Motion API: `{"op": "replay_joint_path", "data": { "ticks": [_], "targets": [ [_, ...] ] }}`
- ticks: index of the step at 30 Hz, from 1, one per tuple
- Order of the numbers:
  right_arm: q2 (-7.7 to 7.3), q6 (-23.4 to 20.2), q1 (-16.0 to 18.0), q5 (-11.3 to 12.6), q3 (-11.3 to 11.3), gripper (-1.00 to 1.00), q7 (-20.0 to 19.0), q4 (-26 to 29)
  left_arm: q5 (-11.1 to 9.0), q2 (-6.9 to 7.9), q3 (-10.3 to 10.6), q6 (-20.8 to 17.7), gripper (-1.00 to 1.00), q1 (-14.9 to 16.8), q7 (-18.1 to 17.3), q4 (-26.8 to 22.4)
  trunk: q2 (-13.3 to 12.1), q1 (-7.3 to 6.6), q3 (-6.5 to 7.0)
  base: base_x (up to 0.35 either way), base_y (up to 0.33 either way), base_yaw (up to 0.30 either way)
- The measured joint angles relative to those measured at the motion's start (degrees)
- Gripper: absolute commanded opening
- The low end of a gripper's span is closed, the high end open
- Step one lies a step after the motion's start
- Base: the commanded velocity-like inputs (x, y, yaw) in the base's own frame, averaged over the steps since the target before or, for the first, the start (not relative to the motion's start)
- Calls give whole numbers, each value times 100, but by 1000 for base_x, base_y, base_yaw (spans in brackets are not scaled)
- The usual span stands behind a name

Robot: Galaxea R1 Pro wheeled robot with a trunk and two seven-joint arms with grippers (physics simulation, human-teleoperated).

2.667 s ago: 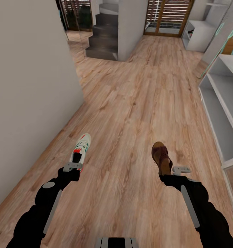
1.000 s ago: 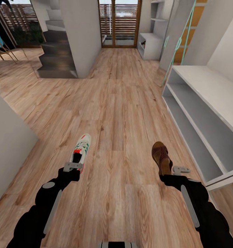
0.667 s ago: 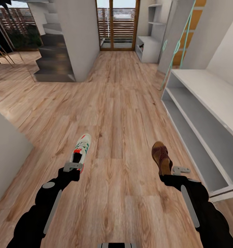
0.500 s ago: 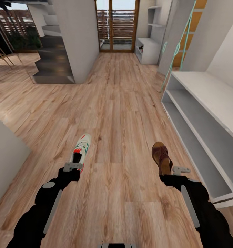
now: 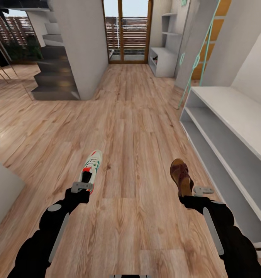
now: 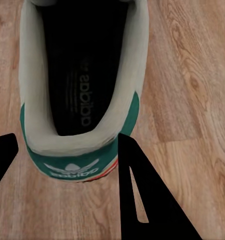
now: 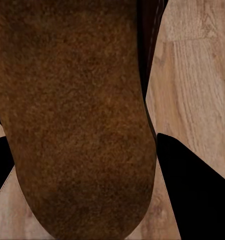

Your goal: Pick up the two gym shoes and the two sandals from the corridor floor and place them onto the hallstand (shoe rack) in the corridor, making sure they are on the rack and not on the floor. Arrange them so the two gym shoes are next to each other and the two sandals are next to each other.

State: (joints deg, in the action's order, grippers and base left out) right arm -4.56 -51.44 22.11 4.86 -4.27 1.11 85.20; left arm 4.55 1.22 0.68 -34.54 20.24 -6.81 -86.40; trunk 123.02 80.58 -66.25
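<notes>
Head view puts the pale grey-white hallstand on your right, nearest the right pincer clamped, apparently, on the dark brown leather sandal; the left pincer grips the cream-white green-striped gym shoe by its heel.

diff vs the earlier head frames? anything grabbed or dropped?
Only the view moved: the robot turned and rolled on, so the near wall slid off to the left and the hallstand came up on the right. Nothing grabbed or released. Left gripper still holds the gym shoe, right gripper the sandal, arms in the same pose.
</notes>
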Motion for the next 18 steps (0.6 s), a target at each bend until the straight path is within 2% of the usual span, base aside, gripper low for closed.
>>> {"op": "replay_joint_path", "data": {
  "ticks": [18],
  "targets": [
    [0, 0, 1, -5, 0, -100, 3, 0, -1, 7, 0, 0, -100, -22, -5, -5, 0, 0, 162, 333, 0, -115]
  ]
}}
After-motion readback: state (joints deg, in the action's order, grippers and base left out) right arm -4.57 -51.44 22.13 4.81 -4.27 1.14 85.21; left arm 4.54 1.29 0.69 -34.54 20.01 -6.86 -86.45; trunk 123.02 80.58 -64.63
